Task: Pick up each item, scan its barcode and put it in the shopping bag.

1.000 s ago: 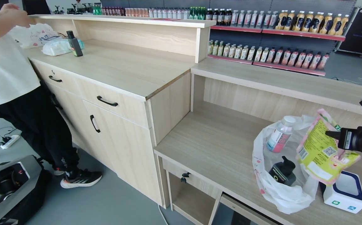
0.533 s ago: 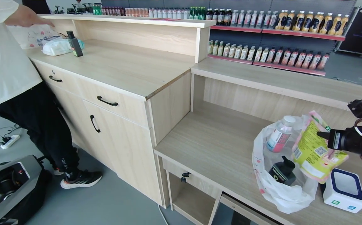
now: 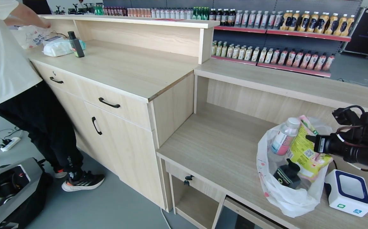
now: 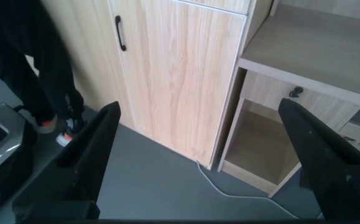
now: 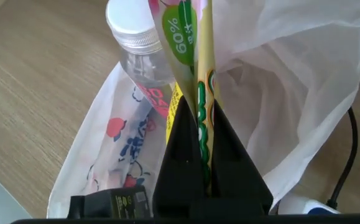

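Lower counter [image 3: 222,143]: light wood, carries all the task items at the robot's right.

Shopping bag [image 3: 285,197] [image 5: 304,81]: white thin plastic, mouth open upward, standing on the lower counter just beside the barcode scanner.

Right gripper [image 3: 311,140] [image 5: 201,118]: over the bag mouth, fingers pinched tight on the top edge of a snack pouch.

Left gripper [image 4: 198,107]: fingers spread wide, nothing between them. It is held well above counter height, facing the grey floor in front of the cabinet door.

Snack pouch [image 3: 304,152] [image 5: 186,37]: green-yellow with pink trim, hanging roughly upright. Its lower half is inside the bag, just beside the clear bottle. Whether it touches the bag's bottom cannot be told.

Barcode scanner [image 3: 347,192]: white box with a dark blue-framed top, on the counter on the bag's right side.

Clear bottle [image 3: 284,136] [image 5: 136,43]: white cap, red-and-white label, leaning in the bag.

Pump bottle [image 3: 287,175] [image 5: 108,202]: black, lying low in the bag below the pouch.
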Controlling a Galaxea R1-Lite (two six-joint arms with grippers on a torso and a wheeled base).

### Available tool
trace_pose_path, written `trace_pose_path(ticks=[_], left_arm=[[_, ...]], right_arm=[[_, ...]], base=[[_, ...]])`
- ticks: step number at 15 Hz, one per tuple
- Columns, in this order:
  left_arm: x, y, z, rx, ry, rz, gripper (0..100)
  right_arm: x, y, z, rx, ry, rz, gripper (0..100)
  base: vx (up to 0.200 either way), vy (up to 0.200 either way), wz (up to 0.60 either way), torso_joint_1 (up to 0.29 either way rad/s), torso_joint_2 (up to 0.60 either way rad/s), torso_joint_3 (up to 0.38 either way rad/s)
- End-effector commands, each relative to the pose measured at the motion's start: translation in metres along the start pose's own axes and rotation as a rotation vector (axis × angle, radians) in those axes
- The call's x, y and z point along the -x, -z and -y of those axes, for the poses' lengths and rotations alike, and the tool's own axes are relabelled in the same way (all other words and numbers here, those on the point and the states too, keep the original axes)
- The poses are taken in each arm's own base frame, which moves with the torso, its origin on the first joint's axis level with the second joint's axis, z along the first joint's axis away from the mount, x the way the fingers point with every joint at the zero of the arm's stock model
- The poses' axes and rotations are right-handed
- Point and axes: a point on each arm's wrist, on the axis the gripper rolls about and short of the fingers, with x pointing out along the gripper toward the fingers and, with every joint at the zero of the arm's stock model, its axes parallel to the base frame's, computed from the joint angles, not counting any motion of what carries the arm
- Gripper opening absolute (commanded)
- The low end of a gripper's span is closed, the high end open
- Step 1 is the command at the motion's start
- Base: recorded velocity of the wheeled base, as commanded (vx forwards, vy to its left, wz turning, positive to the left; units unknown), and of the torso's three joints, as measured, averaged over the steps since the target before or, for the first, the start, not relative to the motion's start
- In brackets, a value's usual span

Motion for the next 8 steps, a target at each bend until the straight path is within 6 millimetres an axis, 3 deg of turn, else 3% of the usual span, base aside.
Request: trace_pose_path(ticks=[1, 8], left_arm=[[-0.0001, 0.0, 0.0, 0.0, 0.0, -0.001, 100], [-0.0001, 0.0, 0.0, 0.0, 0.0, -0.001, 100]], right_arm=[[-0.0138, 0.0147, -0.0021, -0.008, -0.019, -0.042, 0], [-0.0195, 0.0173, -0.0069, 0.005, -0.037, -0.028, 0]], base=[[0.0, 0.0, 0.0, 0.0, 0.0, 0.0], [0.0, 0.0, 0.0, 0.0, 0.0, 0.0]])
